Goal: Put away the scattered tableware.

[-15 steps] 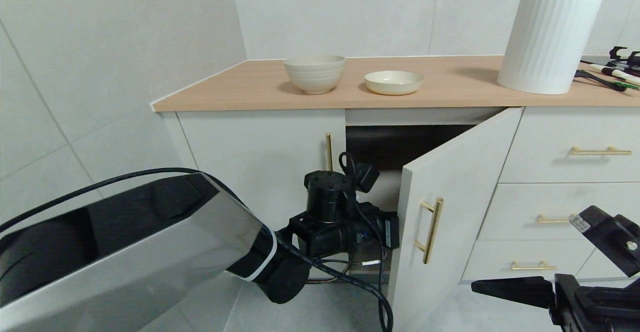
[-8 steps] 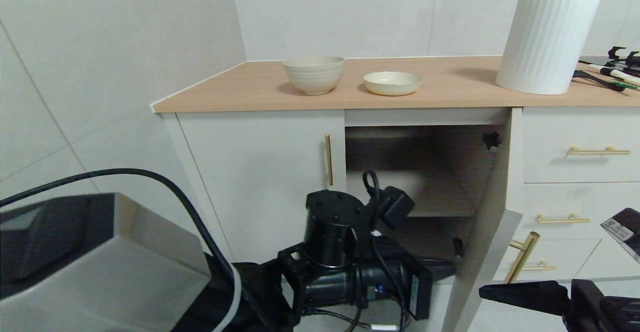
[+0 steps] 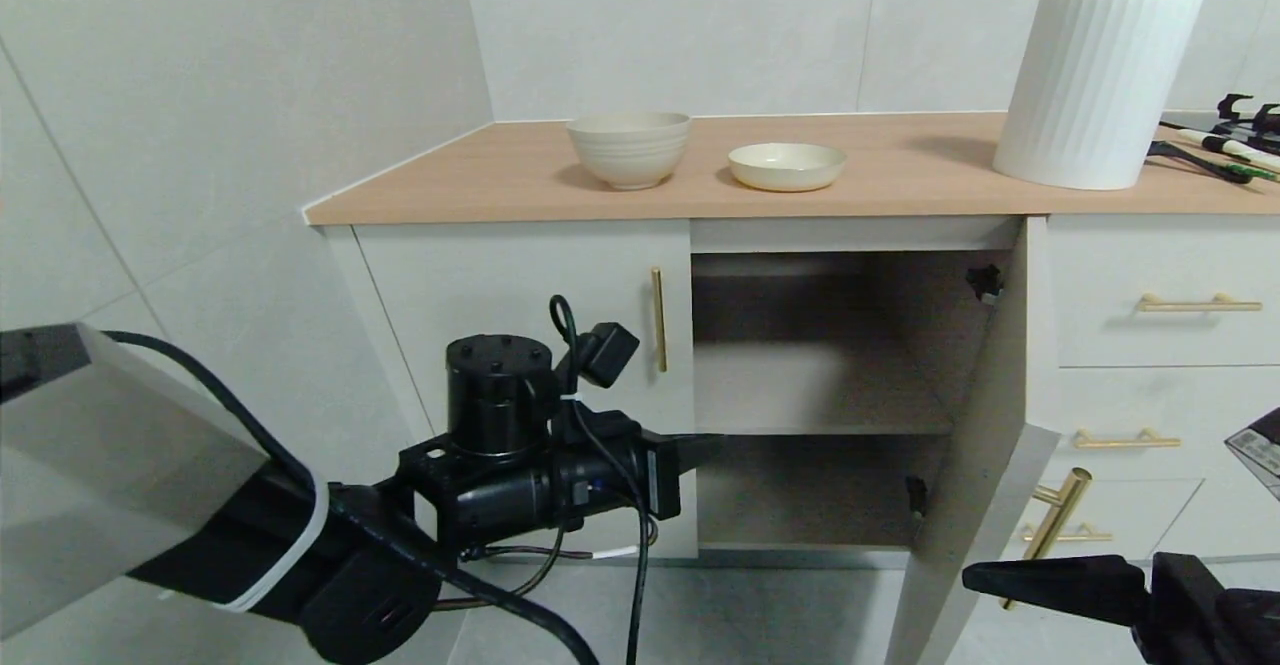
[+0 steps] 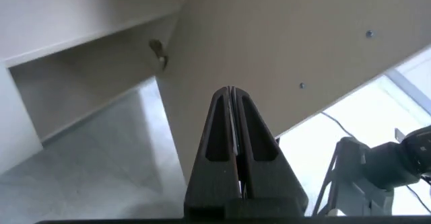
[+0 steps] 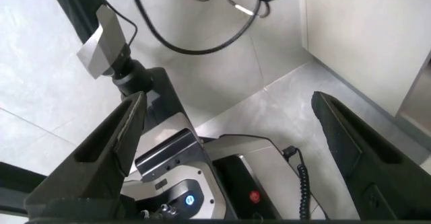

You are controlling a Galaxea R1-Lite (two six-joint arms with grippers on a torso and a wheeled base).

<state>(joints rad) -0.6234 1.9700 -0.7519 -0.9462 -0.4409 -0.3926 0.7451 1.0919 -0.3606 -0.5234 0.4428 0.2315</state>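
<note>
My left gripper (image 4: pixel 231 93) is closed. Its two dark tapered fingers press flat together into one wedge, and nothing is between them. It sits low in front of the cabinet (image 3: pixel 520 275), with its tip level with the front edge of the shelf (image 3: pixel 820 395) at the left side of the opening. My right gripper (image 5: pixel 229 97) is spread wide and holds nothing. It is low on the right, outside the door (image 3: pixel 985 425), above pale tiled floor (image 3: pixel 760 605).

The bowl (image 3: pixel 629 148) is cream, deep and round, with fine horizontal ridges around its outside. The dish (image 3: pixel 787 165) just to its right is shallow, smooth and glossy, in the same cream. Both stand upright and apart on the wood-grain counter (image 3: pixel 900 185), near its front edge. The bowl is above the shut left door and the dish above the left part of the opening. A tall white canister (image 3: pixel 1095 85) with vertical ribs stands farther right.

The door is a flat matte white panel swung out nearly square to the cabinet front. Its thin edge faces me, and a brass bar handle (image 3: pixel 1050 515) is on its outer face. The opening runs from the shut door's edge to the hinge side, and the shelf splits it into an upper and a lower bay. Matte drawers (image 3: pixel 1150 295) with brass pulls lie beyond the door.
</note>
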